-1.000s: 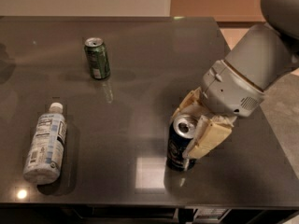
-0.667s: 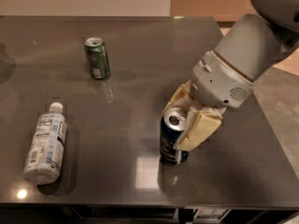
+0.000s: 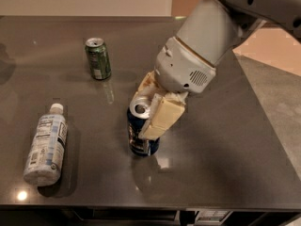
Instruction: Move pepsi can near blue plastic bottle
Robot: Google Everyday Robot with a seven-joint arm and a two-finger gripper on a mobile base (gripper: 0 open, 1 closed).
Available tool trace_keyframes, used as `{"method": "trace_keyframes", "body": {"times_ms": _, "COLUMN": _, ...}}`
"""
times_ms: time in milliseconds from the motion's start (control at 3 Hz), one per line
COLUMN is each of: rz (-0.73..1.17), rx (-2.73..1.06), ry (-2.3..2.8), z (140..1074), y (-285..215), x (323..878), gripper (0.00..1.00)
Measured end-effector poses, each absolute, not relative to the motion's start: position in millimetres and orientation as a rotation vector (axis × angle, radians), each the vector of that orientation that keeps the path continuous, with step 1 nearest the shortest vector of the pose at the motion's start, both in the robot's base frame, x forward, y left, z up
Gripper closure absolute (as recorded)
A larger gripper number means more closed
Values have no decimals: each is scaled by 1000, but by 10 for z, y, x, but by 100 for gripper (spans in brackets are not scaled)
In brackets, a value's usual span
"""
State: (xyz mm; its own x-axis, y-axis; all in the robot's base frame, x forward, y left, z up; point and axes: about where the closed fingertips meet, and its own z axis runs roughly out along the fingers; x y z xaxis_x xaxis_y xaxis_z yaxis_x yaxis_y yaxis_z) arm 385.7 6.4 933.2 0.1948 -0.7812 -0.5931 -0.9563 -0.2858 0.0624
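The gripper (image 3: 151,108), closed tight on the can (image 3: 138,138), has moved it left to the middle, closer to the bottle (image 3: 46,145) at lower left.

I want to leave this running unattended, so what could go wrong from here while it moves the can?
The gripper clamps the pepsi can by its upper half, slightly tilted, so it may slip or tip on release. The blue plastic bottle lies on its side, so a nudge from the can could roll it.
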Motion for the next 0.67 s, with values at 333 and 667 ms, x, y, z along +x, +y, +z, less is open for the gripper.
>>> {"method": "trace_keyframes", "body": {"times_ms": 333, "rz": 810, "rx": -2168, "ry": 1609, "z": 9348, "y": 356, "x": 3887, "gripper": 100}}
{"method": "trace_keyframes", "body": {"times_ms": 667, "rz": 832, "rx": -2191, "ry": 1588, "z": 9328, "y": 596, "x": 3883, "gripper": 100}}
